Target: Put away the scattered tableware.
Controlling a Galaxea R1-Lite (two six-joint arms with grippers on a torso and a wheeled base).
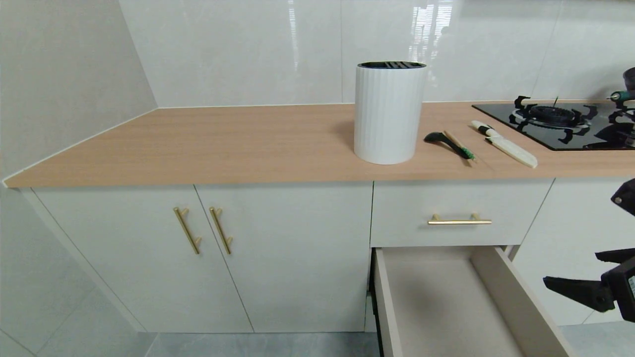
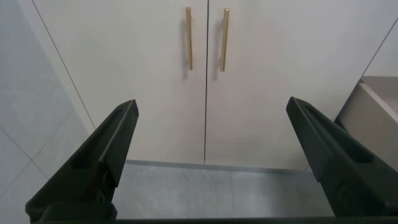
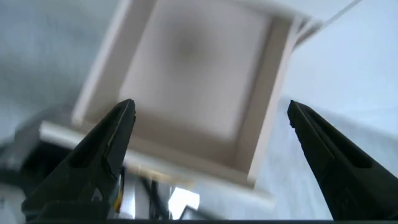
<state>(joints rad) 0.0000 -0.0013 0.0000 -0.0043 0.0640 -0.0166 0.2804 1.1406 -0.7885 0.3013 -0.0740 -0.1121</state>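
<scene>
On the wooden counter [image 1: 223,144] stands a white ribbed holder [image 1: 389,116] with a black slotted top. To its right lie a black spoon with a green handle [image 1: 448,141], a pair of chopsticks [image 1: 460,144] and a white knife [image 1: 507,145]. My right gripper [image 1: 573,268] hangs open at the right edge, beside and above the pulled-out lower drawer [image 1: 516,302], well below the counter. From the right wrist, the gripper [image 3: 209,107] looks down into the bare drawer [image 3: 268,106]. My left gripper [image 2: 211,107] is open and holds nothing, low in front of the cabinet doors [image 2: 149,93].
A black gas hob [image 1: 560,124] takes up the counter's right end. The upper drawer [image 1: 460,220] with a gold handle is closed above the open one. Two cabinet doors with gold handles [image 1: 201,230] fill the left. Tiled walls enclose the counter at the back and left.
</scene>
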